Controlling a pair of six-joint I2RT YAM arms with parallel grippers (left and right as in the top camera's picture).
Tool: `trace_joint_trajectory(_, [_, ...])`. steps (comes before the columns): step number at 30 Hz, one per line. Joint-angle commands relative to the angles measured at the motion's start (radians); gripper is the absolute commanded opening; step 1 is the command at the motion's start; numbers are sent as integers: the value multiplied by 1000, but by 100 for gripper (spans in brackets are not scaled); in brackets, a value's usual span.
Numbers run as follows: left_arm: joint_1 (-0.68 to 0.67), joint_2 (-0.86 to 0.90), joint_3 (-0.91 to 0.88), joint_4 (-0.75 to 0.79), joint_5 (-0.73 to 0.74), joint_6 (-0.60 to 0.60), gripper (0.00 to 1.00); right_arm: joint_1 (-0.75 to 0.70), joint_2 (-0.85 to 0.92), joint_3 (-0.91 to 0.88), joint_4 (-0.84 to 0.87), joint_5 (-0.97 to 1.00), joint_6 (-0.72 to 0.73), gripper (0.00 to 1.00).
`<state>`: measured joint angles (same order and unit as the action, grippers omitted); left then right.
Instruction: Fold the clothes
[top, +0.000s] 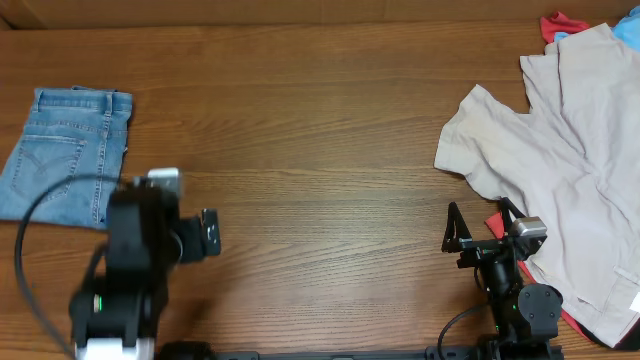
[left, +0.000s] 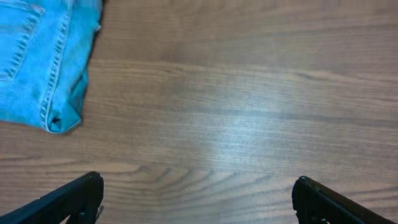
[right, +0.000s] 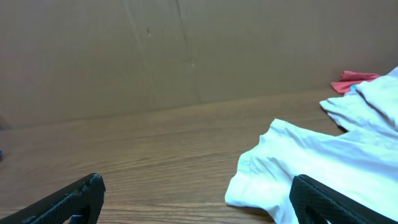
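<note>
Folded jeans (top: 65, 150) lie flat at far left of table (top: 320, 120), seemingly set aside as done. Left gripper (top: 207, 234) wide, empty, nearby. Right gripper (top: 478, 225) wide, empty, beside beige garment (top: 560, 160).

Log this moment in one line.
jeans: folded, table left | left gripper: open, empty | right gripper: open, empty | beige garment: unfolded, table right

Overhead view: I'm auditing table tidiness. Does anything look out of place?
The jeans lie neatly folded at the left. The beige garment at the right sprawls crumpled, with a red cloth peeking from under it.
</note>
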<state>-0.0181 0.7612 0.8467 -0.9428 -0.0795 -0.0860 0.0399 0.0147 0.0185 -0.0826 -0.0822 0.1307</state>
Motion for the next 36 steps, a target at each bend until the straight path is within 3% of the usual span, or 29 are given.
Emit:
trace_joint_trajectory(1, [-2,-162,-127,56,-12,-4,100,2,-12,-11,6,-9,-1,100])
trace_joint_trajectory(11, [-2,-579,-526,418,2,-4,100,2,-12,-11,6,-9,-1,100])
trace_joint_trajectory(23, [33,-758,-845,972,24,33,100,2,-12,-11,6,-9,-1,100])
trace_joint_trajectory(29, [43,-758,-842,864,55,76,100,2,-12,-11,6,-9,-1,100])
trace_joint_trajectory(36, [42,-757,-842,866,80,76,100,2,-12,-11,6,-9,-1,100])
